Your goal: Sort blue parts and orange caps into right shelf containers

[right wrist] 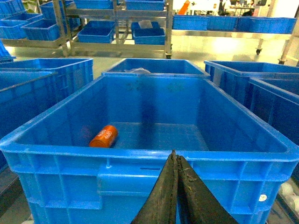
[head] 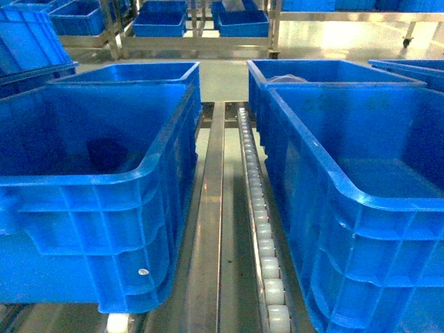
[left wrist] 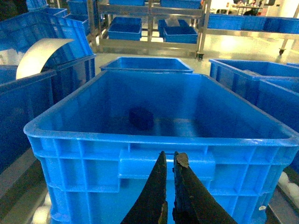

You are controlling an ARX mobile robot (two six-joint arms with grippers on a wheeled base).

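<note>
Head looks down between crates (head: 104, 173); wrists face crate fronts closely.

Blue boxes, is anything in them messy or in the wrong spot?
Nothing stands out. One crate holds a single orange can lying on its side; another crate holds one dark blue part. No spills or damage show.

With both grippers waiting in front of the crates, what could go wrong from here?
1. Both the left gripper and the right gripper look shut and sit low before the crate walls; moving forward may hit the left crate or right crate.
2. The dark blue part is hard to see against blue plastic, unlike the orange can.
</note>
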